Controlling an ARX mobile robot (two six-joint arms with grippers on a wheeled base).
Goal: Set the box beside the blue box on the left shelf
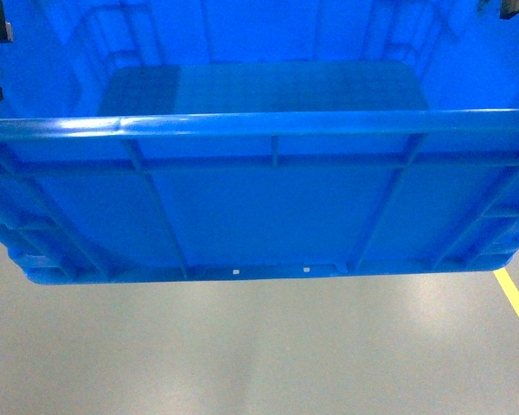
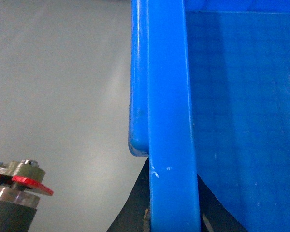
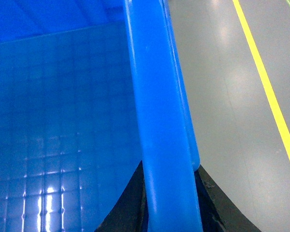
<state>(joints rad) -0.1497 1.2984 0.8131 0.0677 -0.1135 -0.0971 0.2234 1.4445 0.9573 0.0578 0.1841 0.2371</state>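
The box (image 1: 259,207) is a large bright-blue open-topped crate. It hangs above the floor and fills the upper half of the head view, with its ribbed long wall facing me and its inside tilted into sight. In the left wrist view my left gripper (image 2: 173,203) is shut on the box's thick rim (image 2: 169,96), a black finger (image 2: 133,215) showing on each side of it. My right gripper (image 3: 170,198) is shut on the opposite rim (image 3: 159,121) in the same way. The left shelf and the other blue box are out of view.
Smooth grey floor (image 1: 259,346) lies below the crate. A yellow floor line (image 1: 515,298) runs at the right, and the right wrist view shows it too (image 3: 266,87). A red-and-metal robot part (image 2: 19,176) sits at the lower left of the left wrist view.
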